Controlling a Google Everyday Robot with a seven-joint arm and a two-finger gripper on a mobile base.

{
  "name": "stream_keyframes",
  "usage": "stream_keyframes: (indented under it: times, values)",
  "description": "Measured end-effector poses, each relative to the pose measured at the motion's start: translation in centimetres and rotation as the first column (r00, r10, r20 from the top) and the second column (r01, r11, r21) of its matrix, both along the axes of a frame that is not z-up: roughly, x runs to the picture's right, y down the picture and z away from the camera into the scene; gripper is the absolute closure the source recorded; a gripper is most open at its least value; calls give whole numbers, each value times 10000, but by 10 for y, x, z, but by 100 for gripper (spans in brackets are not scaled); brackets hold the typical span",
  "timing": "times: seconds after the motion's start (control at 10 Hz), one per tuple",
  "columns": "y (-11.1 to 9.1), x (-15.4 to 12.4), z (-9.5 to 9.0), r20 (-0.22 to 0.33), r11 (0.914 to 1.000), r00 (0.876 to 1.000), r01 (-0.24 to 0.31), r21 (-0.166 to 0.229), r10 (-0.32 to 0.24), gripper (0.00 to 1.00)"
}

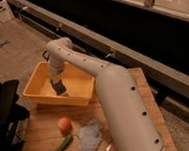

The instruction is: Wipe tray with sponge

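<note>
My end effector (58, 86) grips sponge (59, 88), pressed down inside tray (80, 97) w/ contact for wiping.

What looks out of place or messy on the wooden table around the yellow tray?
Nothing looks spilled or damaged. The gripper is down inside the yellow plastic tray, which sits slightly skewed at the wooden table edge. In front lie a round orange fruit, a green pepper and a crumpled pale cloth.
</note>
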State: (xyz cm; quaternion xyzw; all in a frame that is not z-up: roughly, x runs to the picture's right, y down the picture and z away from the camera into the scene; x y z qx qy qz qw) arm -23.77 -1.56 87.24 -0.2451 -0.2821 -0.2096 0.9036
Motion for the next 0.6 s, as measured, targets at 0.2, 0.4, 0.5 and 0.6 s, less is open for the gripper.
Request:
stream_keyframes:
  times: [0.2,0.4,0.5,0.6]
  values:
    - [12,18,-12,-204,10000,9998,-44,-63,43,100]
    - [12,56,-17,-654,9996,9975,-284,-39,281,100]
    - [8,73,-17,-793,9990,9959,-443,-26,440,100]
    - [7,79,-17,-848,9988,9952,-499,-22,495,100]
